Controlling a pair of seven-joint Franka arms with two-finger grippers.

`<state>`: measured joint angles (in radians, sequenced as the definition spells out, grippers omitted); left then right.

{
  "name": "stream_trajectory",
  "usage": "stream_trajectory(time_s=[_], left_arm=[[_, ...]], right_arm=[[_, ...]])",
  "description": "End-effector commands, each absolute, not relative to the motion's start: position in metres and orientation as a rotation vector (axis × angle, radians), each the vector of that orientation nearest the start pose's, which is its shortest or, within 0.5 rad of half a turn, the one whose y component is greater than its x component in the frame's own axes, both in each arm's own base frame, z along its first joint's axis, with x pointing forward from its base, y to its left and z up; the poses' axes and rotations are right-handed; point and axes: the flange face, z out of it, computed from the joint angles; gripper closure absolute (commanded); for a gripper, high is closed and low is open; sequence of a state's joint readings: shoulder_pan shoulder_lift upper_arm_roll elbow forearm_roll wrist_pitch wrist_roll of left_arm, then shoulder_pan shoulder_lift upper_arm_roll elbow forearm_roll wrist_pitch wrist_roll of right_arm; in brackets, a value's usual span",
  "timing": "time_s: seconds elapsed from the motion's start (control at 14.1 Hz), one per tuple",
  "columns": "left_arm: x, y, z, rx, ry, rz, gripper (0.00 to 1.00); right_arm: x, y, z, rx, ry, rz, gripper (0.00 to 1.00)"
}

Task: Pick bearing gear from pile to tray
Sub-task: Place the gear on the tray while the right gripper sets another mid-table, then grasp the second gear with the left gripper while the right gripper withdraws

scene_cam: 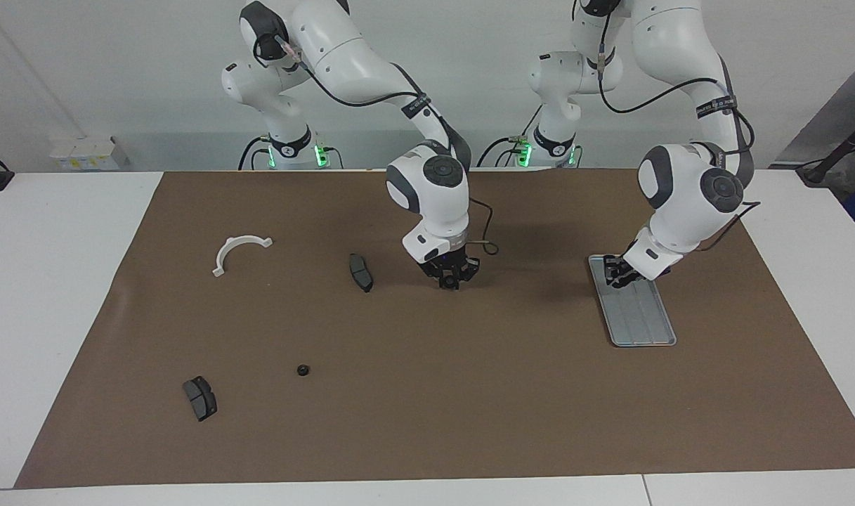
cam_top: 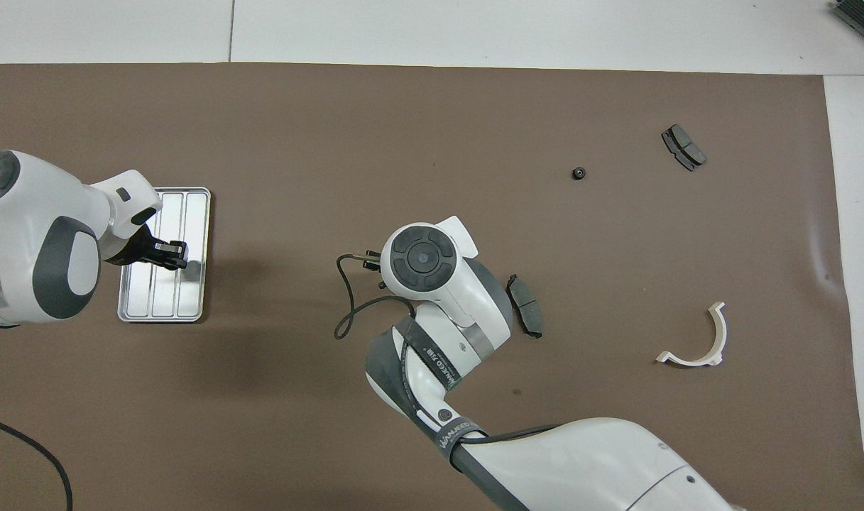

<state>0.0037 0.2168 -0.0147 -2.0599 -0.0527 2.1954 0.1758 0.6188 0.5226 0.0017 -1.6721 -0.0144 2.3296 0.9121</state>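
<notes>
One small black bearing gear (scene_cam: 303,370) lies loose on the brown mat toward the right arm's end; it also shows in the overhead view (cam_top: 579,172). My right gripper (scene_cam: 451,281) hangs over the middle of the mat, wide open. In the overhead view its wrist hides the fingers. The silver ribbed tray (scene_cam: 645,320) lies toward the left arm's end and also shows in the overhead view (cam_top: 163,301). My left gripper (scene_cam: 618,273) is low over the tray's middle, also in the overhead view (cam_top: 178,255).
Two dark grey curved pads lie on the mat: one (scene_cam: 360,272) beside my right gripper, one (scene_cam: 200,398) farther from the robots near the mat's corner. A white half-ring bracket (scene_cam: 239,251) lies toward the right arm's end. A cable loops from the right wrist.
</notes>
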Motion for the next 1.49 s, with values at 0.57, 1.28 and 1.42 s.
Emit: stream_trajectory(time_s=[0.57, 1.28, 1.42], left_arm=[[0.569, -0.081, 0.355, -3.189, 0.165, 0.082, 0.19], [0.539, -0.305, 0.371, -3.293, -0.265, -0.061, 0.23], [0.543, -0.341, 0.369, -3.304, -0.310, -0.074, 0.23]], right_arm=[[0.663, 0.183, 0.345, -3.012, 0.555, -0.247, 0.00], [0.712, 0.121, 0.303, -3.177, 0.539, -0.140, 0.18], [0.716, 0.121, 0.303, -3.167, 0.535, -0.159, 0.23]])
